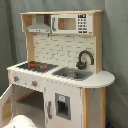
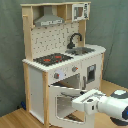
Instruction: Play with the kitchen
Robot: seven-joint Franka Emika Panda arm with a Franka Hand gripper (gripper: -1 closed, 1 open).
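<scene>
The kitchen (image 2: 60, 55) stands upright on a wood floor (image 2: 15, 117) against a grey curtain (image 2: 112, 25). Its oven door (image 2: 67, 102) hangs open, tilted outward, leaving the cavity open to access. The gripper (image 2: 80, 104) sits at the door's upper edge, probably to swing it; whether it is open or closed cannot be told. In the first exterior view, the hob (image 1: 36, 65) and sink (image 1: 72, 73) are bare, and the faucet (image 1: 84, 59) arches over the sink.
</scene>
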